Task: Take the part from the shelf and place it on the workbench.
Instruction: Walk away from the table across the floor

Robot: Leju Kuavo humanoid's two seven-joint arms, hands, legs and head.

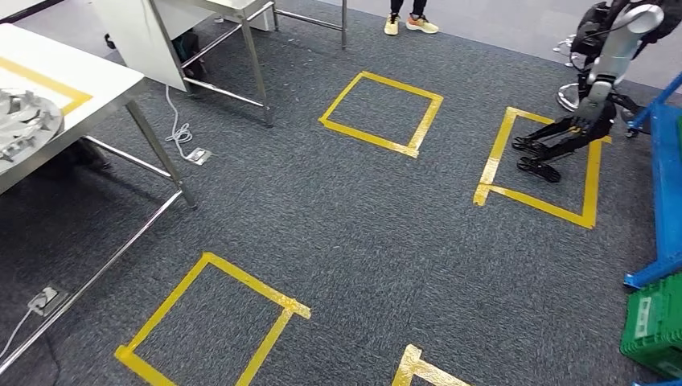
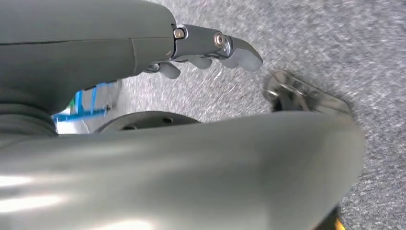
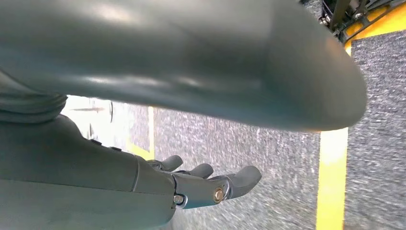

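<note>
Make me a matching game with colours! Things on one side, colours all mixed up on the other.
Things:
1. tape square
2. crate
3. shelf frame
4. workbench top

Colours:
A. blue
B. white
C. yellow
D. green

Pairs: 1-C, 2-D, 3-A, 4-B

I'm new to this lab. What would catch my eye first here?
Yellow tape squares marked on the grey carpet stand out most, spread across the floor. At the far left a round metal part lies on the white workbench. At the right edge are a blue frame and a green crate.
</note>
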